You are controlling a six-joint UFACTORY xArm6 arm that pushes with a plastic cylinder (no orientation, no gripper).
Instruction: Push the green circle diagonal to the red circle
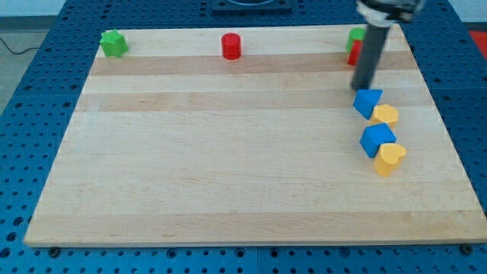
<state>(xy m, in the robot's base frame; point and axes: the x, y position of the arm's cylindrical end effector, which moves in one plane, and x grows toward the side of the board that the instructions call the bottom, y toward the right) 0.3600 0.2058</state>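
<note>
The red circle point(230, 46) stands near the view's top edge of the wooden board point(228, 167), a little left of centre. The green circle point(354, 34) sits at the top right, partly hidden behind my dark rod. A small red block point(352, 54) lies right under it, also partly hidden. My tip point(361, 88) is at the right side of the board, below the green circle and just above a blue block point(368, 102). Whether it touches either block cannot be told.
A green star-like block point(114, 43) sits at the top left corner. Below my tip a cluster runs downward: a yellow block point(386, 115), a second blue block point(377, 140) and a yellow heart-like block point(391, 158). A blue pegboard point(30, 91) surrounds the board.
</note>
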